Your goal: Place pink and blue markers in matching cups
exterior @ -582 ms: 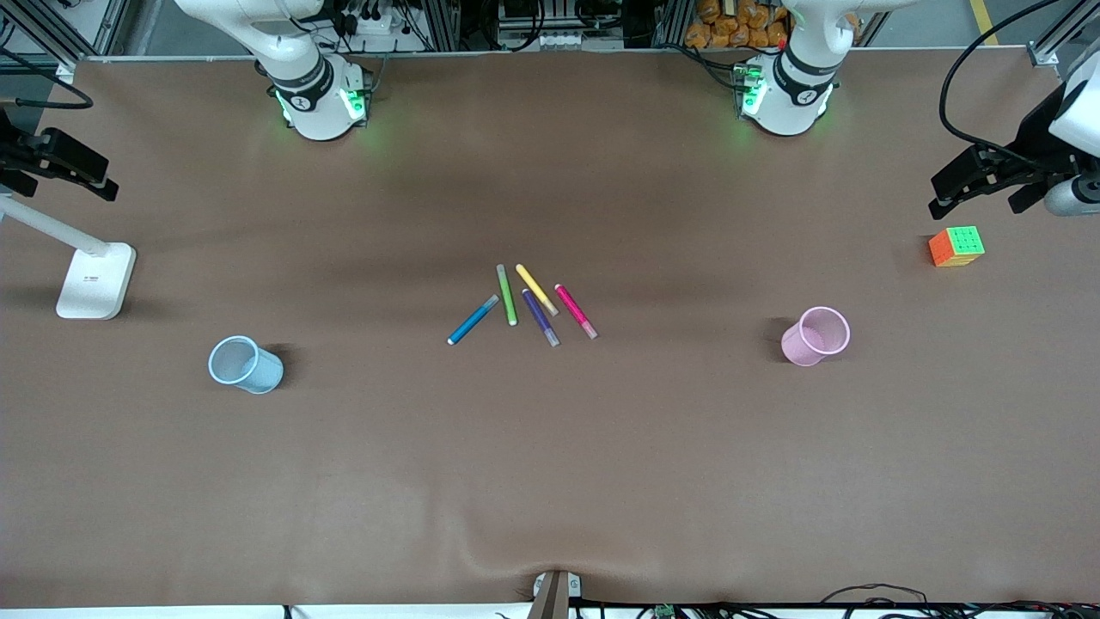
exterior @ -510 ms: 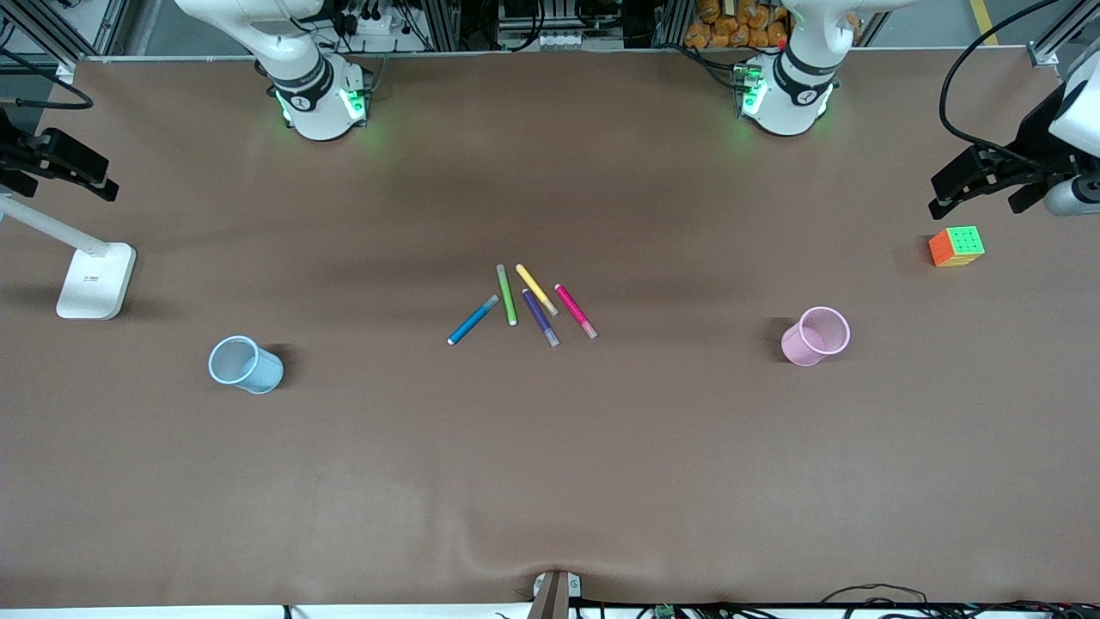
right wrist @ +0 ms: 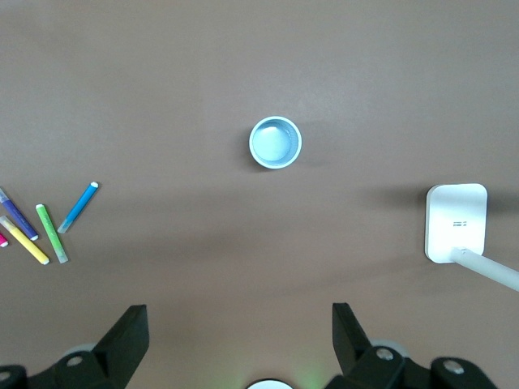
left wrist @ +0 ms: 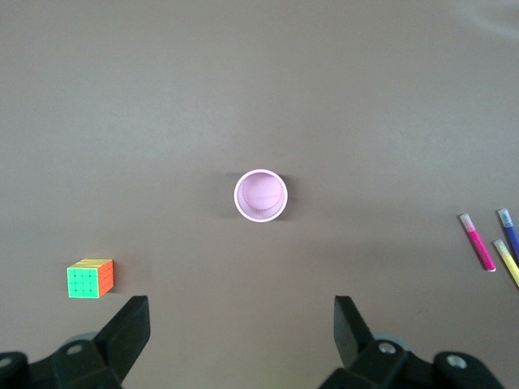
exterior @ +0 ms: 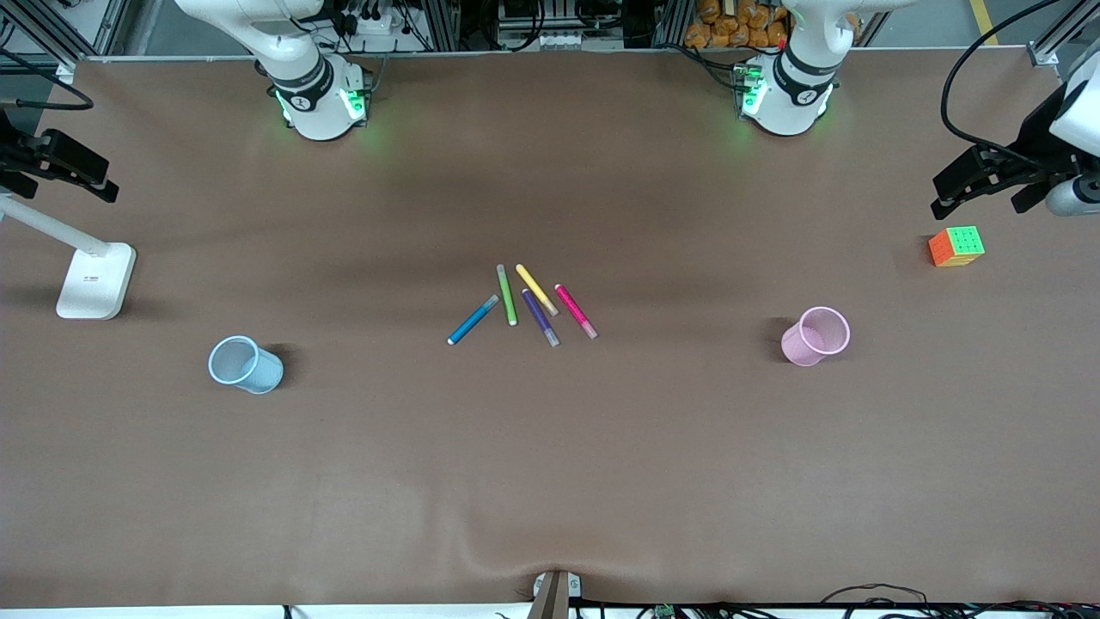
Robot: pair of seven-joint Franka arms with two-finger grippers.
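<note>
The blue marker and the pink marker lie flat in a small fan of markers at the middle of the table. The pale blue cup stands upright toward the right arm's end, the light pink cup toward the left arm's end. Both grippers are at the edges of the front view. In the left wrist view my left gripper is open and empty, high over the pink cup, with the pink marker at the edge. My right gripper is open and empty, high over the blue cup; the blue marker lies off to one side.
Green, yellow and purple markers lie between the blue and pink ones. A colour cube sits near the left arm's end. A white lamp base stands at the right arm's end.
</note>
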